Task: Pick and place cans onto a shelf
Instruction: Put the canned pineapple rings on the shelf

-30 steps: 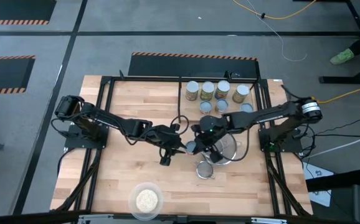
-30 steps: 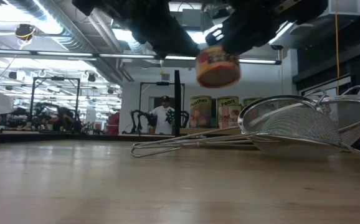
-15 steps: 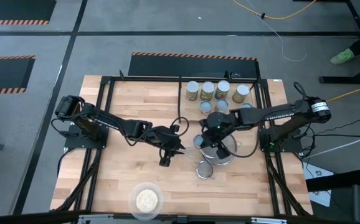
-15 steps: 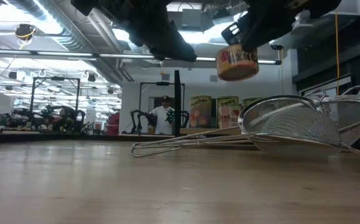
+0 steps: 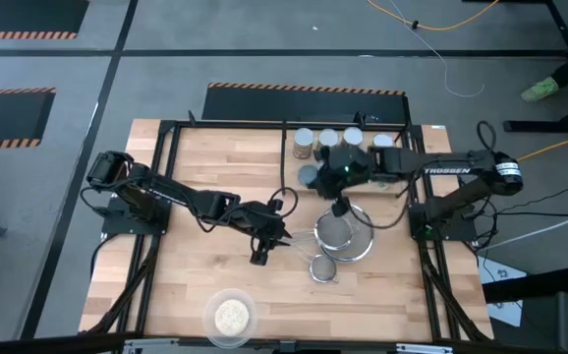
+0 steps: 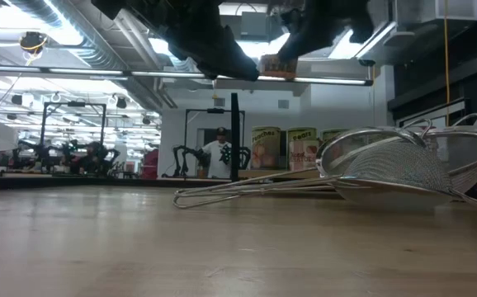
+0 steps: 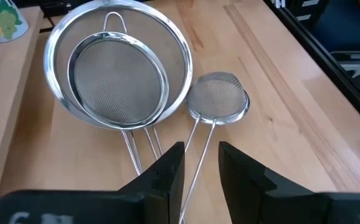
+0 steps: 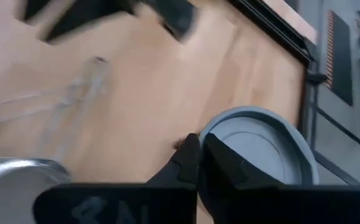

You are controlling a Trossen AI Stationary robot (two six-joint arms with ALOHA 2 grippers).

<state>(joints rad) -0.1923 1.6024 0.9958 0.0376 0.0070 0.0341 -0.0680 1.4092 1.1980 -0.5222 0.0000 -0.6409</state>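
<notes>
We see the right gripper point(image 5: 315, 177) raised above the tabletop point(image 5: 215, 167), at the near-left corner of the shelf point(image 5: 402, 187), with its fingers clamped on a short can point(image 5: 310, 177). In the right wrist view that can's round grey-blue top point(image 8: 261, 152) sits hard against the closed fingers point(image 8: 189, 163), the tabletop below it. From the low view the held can point(image 6: 278, 68) shows only as a sliver of label at the top of the picture, well clear of the wood.

The other cans point(image 5: 327, 141) stand on the shelf toward the tabletop's far edge, cream-topped ones in a row and partly hidden by the right arm.

The left gripper point(image 5: 276, 236) hangs raised near the middle of the tabletop, its fingers point(image 7: 167, 177) parted with nothing between them. Just ahead of it lie three wire mesh strainers: a large strainer point(image 7: 180, 74) with a medium strainer point(image 7: 118, 81) nested inside, and a small strainer point(image 7: 218, 103) beside them, their handles running back toward the gripper.

A clear dish of grains point(image 5: 230, 316) rests near the tabletop's front edge.
</notes>
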